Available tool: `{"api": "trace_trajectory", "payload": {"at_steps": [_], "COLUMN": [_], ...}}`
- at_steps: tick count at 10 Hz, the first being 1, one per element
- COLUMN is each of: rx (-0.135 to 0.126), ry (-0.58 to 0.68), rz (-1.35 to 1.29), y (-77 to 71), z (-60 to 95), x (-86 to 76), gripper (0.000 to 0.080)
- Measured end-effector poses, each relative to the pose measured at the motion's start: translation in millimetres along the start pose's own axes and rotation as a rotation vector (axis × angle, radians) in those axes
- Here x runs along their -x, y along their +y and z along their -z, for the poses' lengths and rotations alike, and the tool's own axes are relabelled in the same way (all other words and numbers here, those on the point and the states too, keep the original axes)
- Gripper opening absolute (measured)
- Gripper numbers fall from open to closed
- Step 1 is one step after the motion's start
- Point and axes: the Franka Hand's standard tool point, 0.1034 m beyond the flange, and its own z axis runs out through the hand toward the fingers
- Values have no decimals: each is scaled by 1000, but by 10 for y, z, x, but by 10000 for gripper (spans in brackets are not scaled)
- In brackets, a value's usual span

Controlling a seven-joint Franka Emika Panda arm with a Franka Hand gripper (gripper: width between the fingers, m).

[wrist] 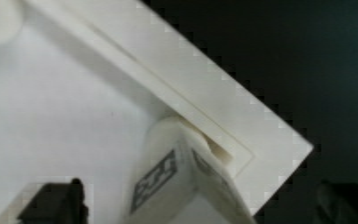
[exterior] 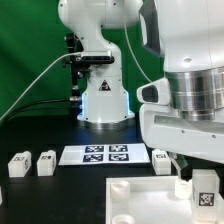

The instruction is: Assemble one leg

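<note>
A leg [wrist: 172,176], a small white block with a black-and-white tag, stands in a corner of the large white tray-like piece [wrist: 69,110]. In the exterior view this leg [exterior: 205,186] is at the tray's [exterior: 135,200] near right corner. My gripper [wrist: 197,206] straddles the leg with its jaws wide apart. The dark fingertips [wrist: 51,202] stand clear of the leg on both sides. In the exterior view the gripper [exterior: 190,176] hangs under the big white arm, mostly hidden by it. Three more legs lie on the table: two at the exterior view's left [exterior: 20,163] [exterior: 46,162] and one at its right [exterior: 161,158].
The marker board [exterior: 105,154] lies on the dark table between the loose legs. The robot's white base [exterior: 103,100] stands behind it with cables running to the exterior view's left. The arm's body [exterior: 185,110] fills the exterior view's right.
</note>
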Motion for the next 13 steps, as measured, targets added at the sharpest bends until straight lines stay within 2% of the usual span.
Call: {"api": "trace_trajectory", "payload": {"at_steps": [1, 2, 5, 6, 8, 9, 12, 13], "rx": [0, 13, 25, 24, 22, 22, 16, 2], "ry": [0, 10, 36, 35, 35, 36, 37, 38], "rz": [116, 274, 650, 628, 585, 561, 313, 125], "y": [0, -1, -1, -6, -7, -3, 12, 24], "z": [0, 7, 50, 49, 49, 50, 50, 56], "x": [0, -20, -137, -130, -129, -135, -151, -166], "gripper": [649, 649, 649, 649, 386, 294, 294, 294]}}
